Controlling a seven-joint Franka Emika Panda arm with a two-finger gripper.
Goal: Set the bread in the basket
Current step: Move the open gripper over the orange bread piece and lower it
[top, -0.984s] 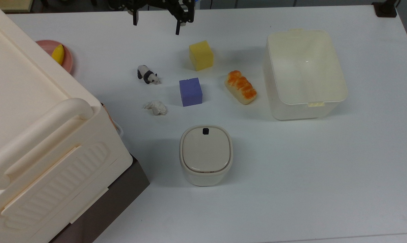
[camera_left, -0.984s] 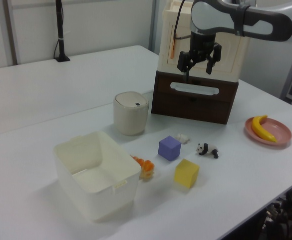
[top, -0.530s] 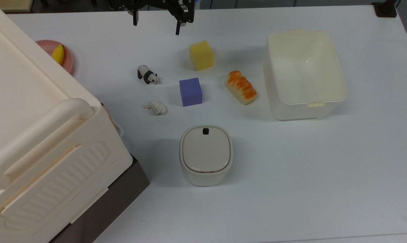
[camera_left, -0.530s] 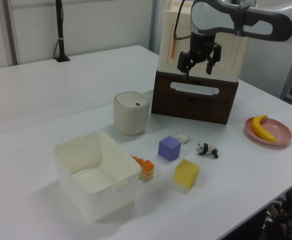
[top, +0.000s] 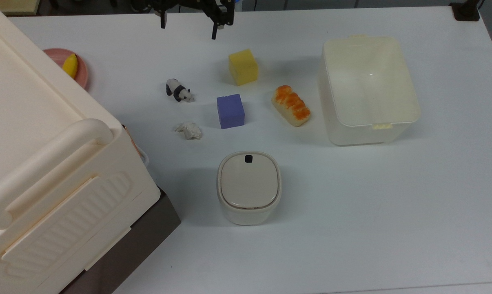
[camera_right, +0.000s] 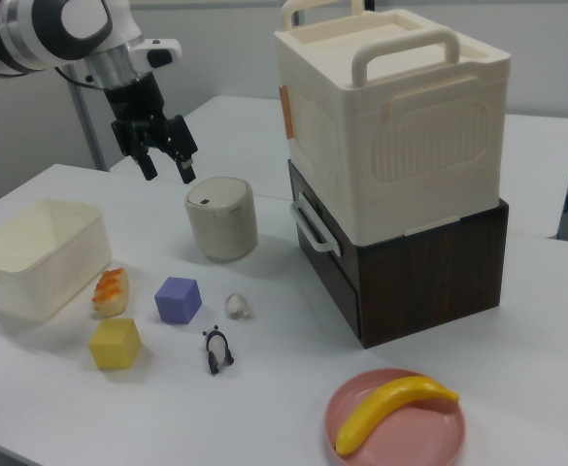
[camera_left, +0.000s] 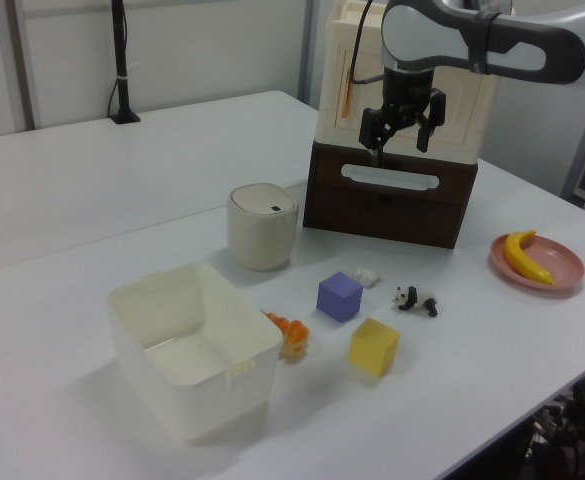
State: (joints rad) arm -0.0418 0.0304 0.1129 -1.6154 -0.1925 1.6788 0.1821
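Nearest, lidded bin (top: pixel 249 188) toward the table's (top: pixel 352 228) front edge, then bread loaf (top: pixel 291 105) lying on the table just beside the empty basket (top: pixel 368 87), apart from purple cube (top: pixel 230 111), yellow sponge cube (top: pixel 242 66) beyond, gripper (top: pixel 187 27) spread wide, empty, above the far edge

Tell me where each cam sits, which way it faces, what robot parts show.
Top view: overhead, looking straight down at the table; gripper at the upper edge.
Left view: raised, past the basket end, facing the ribbed case; arm and gripper show.
Right view: raised, at the banana plate corner, facing the basket; arm and gripper show.
All three share the bread.
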